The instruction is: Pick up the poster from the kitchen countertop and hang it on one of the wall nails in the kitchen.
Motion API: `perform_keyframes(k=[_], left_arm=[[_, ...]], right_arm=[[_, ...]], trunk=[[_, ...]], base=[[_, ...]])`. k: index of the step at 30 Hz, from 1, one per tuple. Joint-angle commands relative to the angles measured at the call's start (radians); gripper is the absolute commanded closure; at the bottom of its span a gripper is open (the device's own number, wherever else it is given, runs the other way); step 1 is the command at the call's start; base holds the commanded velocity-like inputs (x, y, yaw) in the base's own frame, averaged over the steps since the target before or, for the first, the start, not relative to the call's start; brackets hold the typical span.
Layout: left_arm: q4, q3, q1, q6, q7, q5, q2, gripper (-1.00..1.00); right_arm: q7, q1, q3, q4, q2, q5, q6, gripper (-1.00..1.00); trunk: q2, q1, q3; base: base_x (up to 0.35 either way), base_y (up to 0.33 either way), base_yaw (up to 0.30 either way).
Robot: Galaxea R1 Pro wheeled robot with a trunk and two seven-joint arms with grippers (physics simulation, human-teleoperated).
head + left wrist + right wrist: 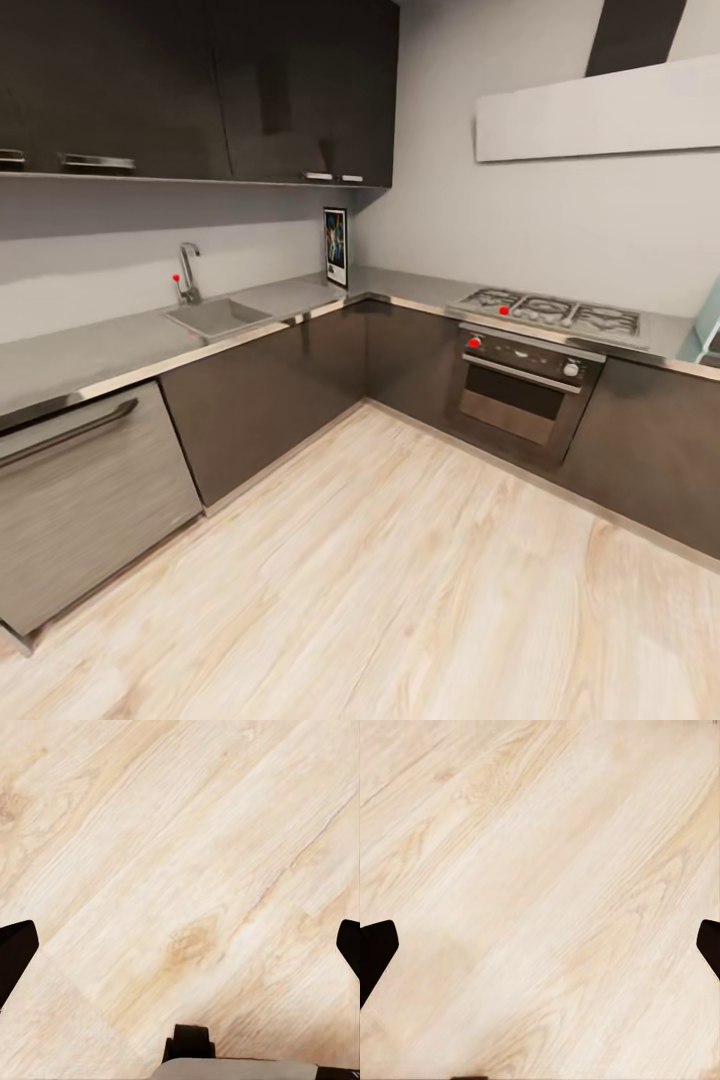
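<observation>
— Along the left run of the long grey brushed-metal kitchen countertop (90,352), what's there?

— A built-in sink (216,316), then the upright framed poster (336,246) propped in the corner, well apart from the robot.

— And the grippers?

— Left gripper (180,945) and right gripper (540,945) hang wide apart over pale wood floor (400,580), holding nothing.

— Risks?

— Probably nudging the thin frame over while reaching deep.

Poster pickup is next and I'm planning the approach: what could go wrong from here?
1. The poster stands upright in the far corner of the countertop, under the cabinets; a nudge might tip it.
2. It is deep in the L, so the base may hit the cabinet fronts.
3. No nail is discernible on the wall yet.
</observation>
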Motion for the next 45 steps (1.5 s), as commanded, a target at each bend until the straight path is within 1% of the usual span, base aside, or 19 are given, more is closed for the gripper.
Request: perform_keyframes(k=[1, 23, 45], left_arm=[[-0.001, 0.001, 0.000, -0.002, 0.000, 0.000, 0.000, -1.00], [-0.002, 0.001, 0.000, -0.002, -0.001, 0.000, 0.000, -1.00], [-0.002, 0.001, 0.000, -0.002, 0.000, 0.000, 0.000, -1.00]], right_arm=[[0.000, -0.001, -0.007, 0.001, 0.001, 0.010, -0.003, -1.00], [0.000, -0.001, -0.006, 0.002, 0.005, 0.008, -0.003, -1.00], [0.000, -0.001, -0.007, 0.002, 0.007, 0.004, -0.002, -1.00]], trunk=[[0.000, 0.001, -0.001], [0.000, 0.001, -0.001], [0.000, 0.001, -0.001]], base=[[0.340, -0.002, 0.000], [0.340, -0.003, 0.000], [0.338, -0.105, 0.000]])
